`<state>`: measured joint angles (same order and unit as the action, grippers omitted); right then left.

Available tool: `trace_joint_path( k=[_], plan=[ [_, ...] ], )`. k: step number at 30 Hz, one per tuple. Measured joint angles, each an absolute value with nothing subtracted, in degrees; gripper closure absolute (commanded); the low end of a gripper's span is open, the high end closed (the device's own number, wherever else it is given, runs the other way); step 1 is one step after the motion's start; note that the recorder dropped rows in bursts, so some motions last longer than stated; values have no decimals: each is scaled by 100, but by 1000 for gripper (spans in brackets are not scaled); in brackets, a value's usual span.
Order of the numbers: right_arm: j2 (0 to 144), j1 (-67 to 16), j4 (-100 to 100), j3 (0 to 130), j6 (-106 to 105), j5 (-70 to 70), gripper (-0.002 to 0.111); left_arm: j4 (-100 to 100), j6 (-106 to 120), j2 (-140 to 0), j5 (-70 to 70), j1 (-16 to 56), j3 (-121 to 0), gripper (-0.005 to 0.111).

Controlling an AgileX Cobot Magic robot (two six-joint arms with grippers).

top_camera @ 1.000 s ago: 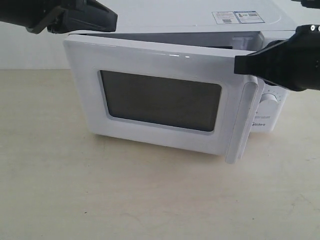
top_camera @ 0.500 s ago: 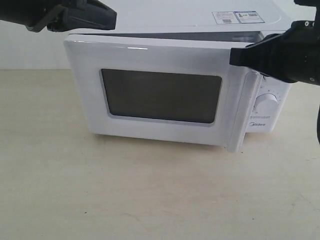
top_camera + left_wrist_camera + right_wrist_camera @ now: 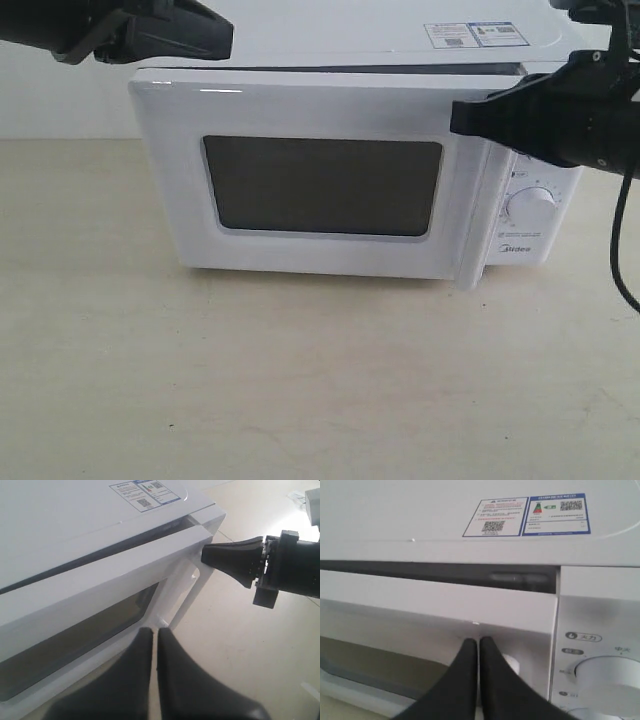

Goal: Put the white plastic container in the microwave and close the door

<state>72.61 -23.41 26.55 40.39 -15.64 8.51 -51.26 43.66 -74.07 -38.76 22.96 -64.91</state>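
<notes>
The white microwave (image 3: 400, 40) stands at the back of the table, its sticker (image 3: 476, 34) on top. Its door (image 3: 300, 120) with the dark window (image 3: 322, 186) is almost flush with the body; a thin dark gap shows along the top edge (image 3: 470, 572). My right gripper (image 3: 455, 118) is shut, its tip pressing the door's upper right corner beside the bar handle (image 3: 480, 215); the right wrist view shows the same gripper (image 3: 478, 641) against the door face. My left gripper (image 3: 228, 38) is shut and empty, above the microwave's top left. The white plastic container is hidden.
Two dials (image 3: 530, 205) and the Midea logo (image 3: 514, 254) sit on the control panel to the right of the door. Beige tabletop (image 3: 300, 380) stretches in front. In the left wrist view the right gripper (image 3: 205, 555) touches the door corner.
The door has swung from ajar to nearly shut against the microwave. My right gripper moved left and inward with it. The left arm has stayed still.
</notes>
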Motion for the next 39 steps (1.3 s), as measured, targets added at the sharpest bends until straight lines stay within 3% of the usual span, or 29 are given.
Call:
trace_joint_path(
  k=[39],
  plan=[
    [7664, -2283, 2845, 4060, -1799, 1497, 108, -5126, 4366, -7407, -3876, 2296, -6491, 102]
  ],
)
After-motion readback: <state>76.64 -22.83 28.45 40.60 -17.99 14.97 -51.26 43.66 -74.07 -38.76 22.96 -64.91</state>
